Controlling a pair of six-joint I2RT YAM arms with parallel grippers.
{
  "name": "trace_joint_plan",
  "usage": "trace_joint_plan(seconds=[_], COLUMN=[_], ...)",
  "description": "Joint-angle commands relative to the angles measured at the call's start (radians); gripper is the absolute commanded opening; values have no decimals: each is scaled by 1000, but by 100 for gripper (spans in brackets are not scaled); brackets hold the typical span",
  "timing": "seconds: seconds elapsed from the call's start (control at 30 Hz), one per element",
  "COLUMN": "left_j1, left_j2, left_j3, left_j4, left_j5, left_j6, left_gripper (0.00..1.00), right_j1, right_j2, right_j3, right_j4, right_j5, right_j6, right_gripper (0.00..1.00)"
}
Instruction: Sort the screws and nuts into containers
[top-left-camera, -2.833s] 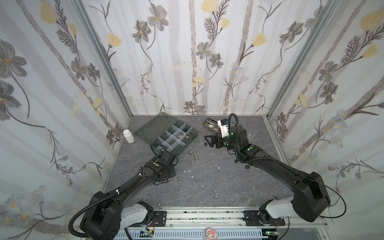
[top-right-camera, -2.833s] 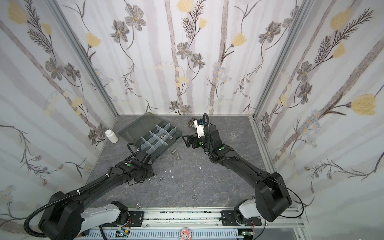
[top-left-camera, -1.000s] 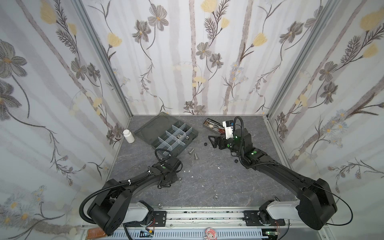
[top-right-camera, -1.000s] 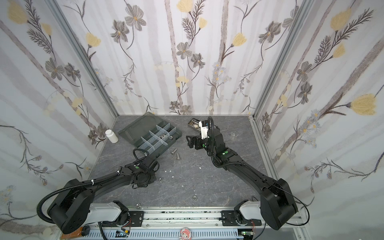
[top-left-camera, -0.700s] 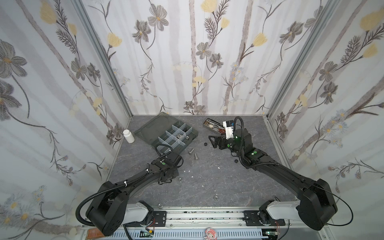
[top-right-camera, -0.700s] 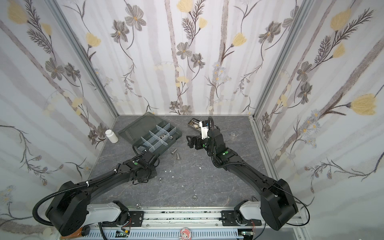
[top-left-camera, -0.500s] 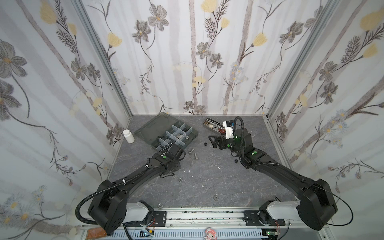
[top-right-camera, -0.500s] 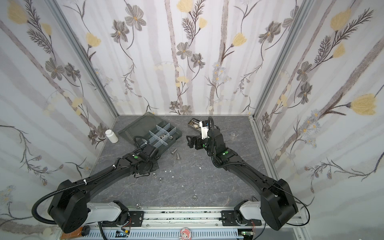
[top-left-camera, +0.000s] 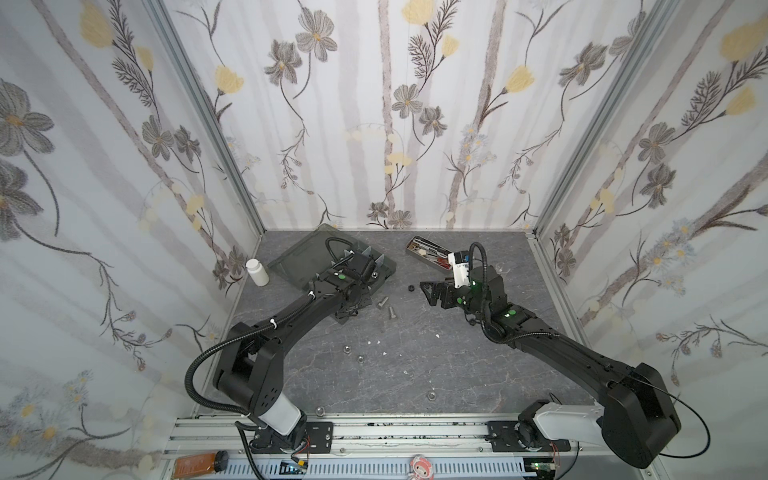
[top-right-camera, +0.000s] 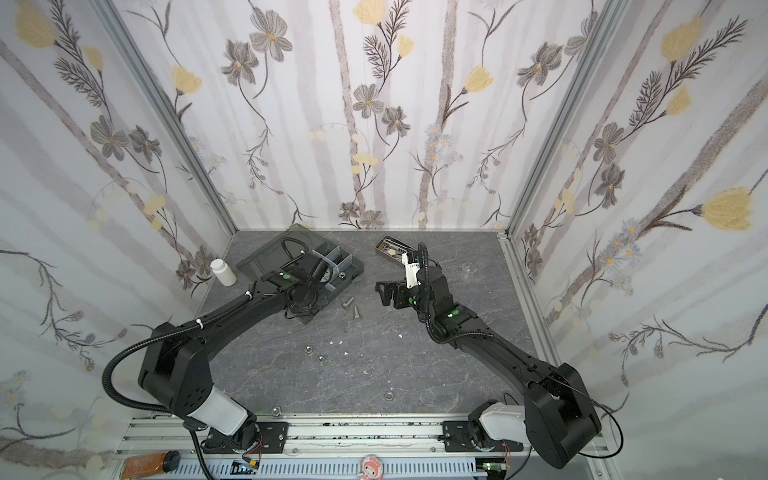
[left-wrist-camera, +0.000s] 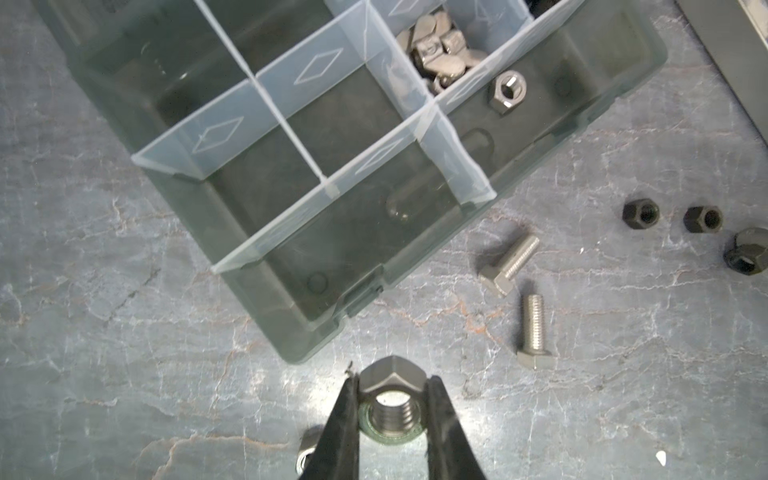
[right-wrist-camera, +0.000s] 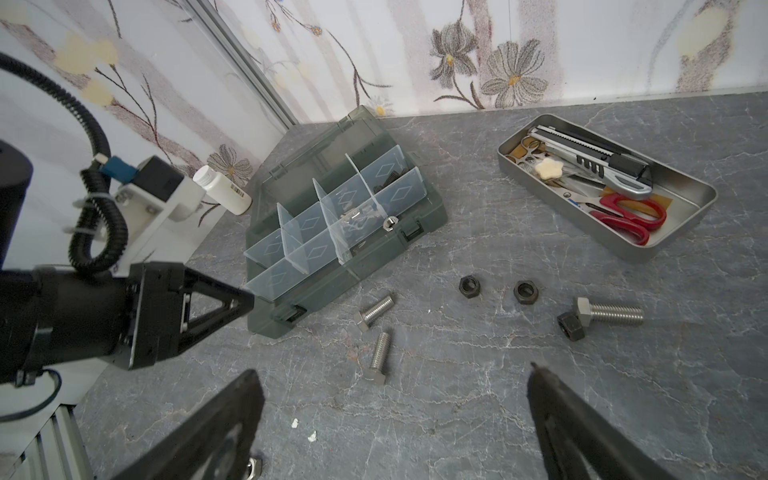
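Left arm (top-left-camera: 299, 316) reaches forward; left gripper (left-wrist-camera: 392, 380) clamped on a nut (left-wrist-camera: 390, 415). Right arm (top-left-camera: 552, 353) reaches toward centre; right gripper (right-wrist-camera: 391, 370) has jaws spread wide, holding nothing.

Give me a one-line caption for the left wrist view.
The left gripper clamps a silver nut in its jaws beside the organizer box; two silver bolts lie nearby.

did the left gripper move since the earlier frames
Yes. The left gripper, shut on a nut, has moved toward the organizer box, now by its near corner.
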Motion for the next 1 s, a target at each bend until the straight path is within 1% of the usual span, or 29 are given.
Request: trace_joint_plan(seconds=[0.0, 0.33, 0.67, 0.83, 0.97], left_j1=[6, 23, 44, 59, 67], left_j2=[63, 281, 448, 504, 535], left_j3=[84, 322, 511, 557, 568], left_j4=[7, -1, -30, -31, -29], left_j5=[6, 46, 84, 103, 109], left_j6=[37, 71, 97, 100, 104], left_gripper=[17, 15, 15, 16, 21], right_j1=[0, -1, -1, -1, 0], right_j2=[-11, -12, 32, 43, 46], right_j3=[-14, -27, -32, -32, -30], right_j4=[-3, -46, -24, -23, -25], right_j5=[-10, 12, -19, -19, -19], right_j6=[2, -9, -5, -7, -6], right_gripper=[99, 100, 100, 100, 100])
